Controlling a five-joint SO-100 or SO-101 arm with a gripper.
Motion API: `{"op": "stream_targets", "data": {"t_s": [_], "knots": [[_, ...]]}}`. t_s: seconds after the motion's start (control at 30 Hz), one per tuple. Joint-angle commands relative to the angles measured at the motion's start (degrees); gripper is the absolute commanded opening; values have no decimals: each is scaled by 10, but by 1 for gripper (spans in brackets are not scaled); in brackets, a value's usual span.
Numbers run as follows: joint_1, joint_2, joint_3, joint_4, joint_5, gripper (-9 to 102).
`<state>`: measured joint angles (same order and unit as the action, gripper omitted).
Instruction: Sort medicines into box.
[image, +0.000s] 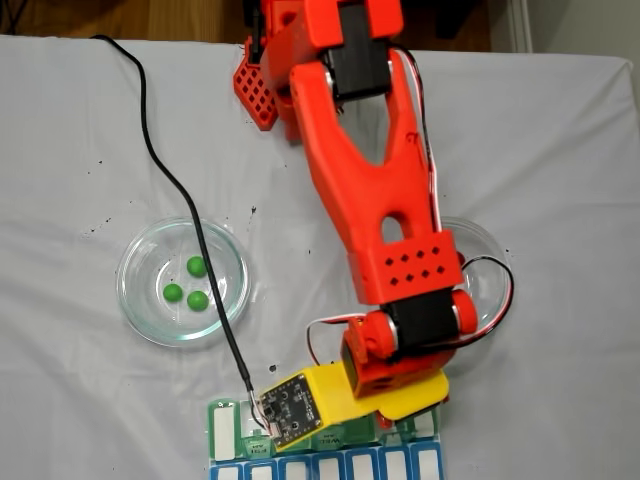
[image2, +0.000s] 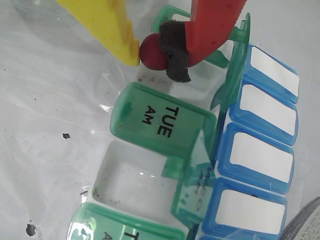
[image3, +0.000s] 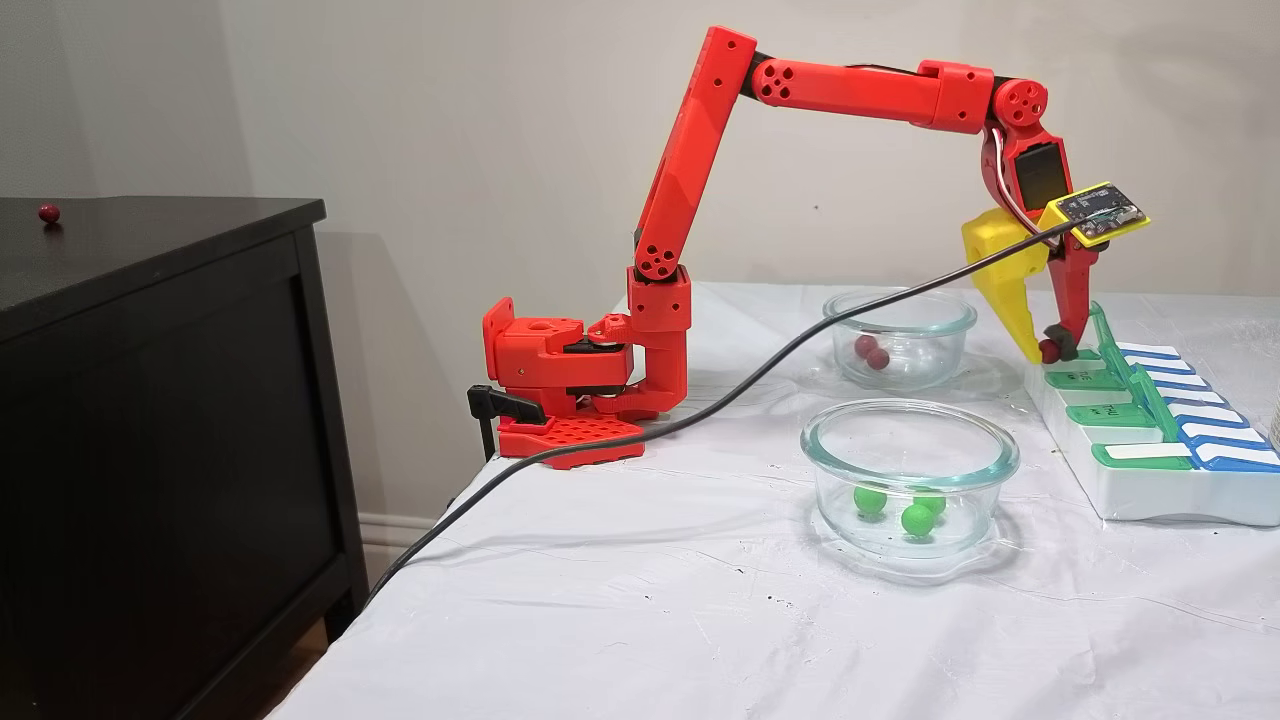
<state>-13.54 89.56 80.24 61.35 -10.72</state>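
Pinching a dark red pill (image2: 151, 51) between its tips, the gripper (image2: 156, 54) is hovering over an open compartment of the pill organizer (image2: 260, 150) — positioning for a drop.

Red arm (image3: 800, 90) reaches from its base (image3: 560, 400) across the white-covered worktop (image3: 640, 600). End effector (image3: 1048, 351) pinches a dark red ball (image3: 1047, 350) just above the far end of the pill box (image3: 1150, 470). Near glass dish (image3: 910, 440) holds three green balls (image3: 902, 517); far dish (image3: 900, 310) holds two dark red balls (image3: 871, 351). Another red ball (image3: 48, 212) on the black cabinet (image3: 150, 400) at left. Black cable (image3: 700, 410) runs off the worktop edge.
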Motion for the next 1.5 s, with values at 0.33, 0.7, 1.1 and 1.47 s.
{"op": "stream_targets", "data": {"t_s": [0.33,0.7,1.1,1.47], "knots": [[-30,102,-33,27,-1,14],[-125,214,-44,182,-200,0],[-208,300,165,163,-247,4],[-232,252,208,166,-213,18]]}}
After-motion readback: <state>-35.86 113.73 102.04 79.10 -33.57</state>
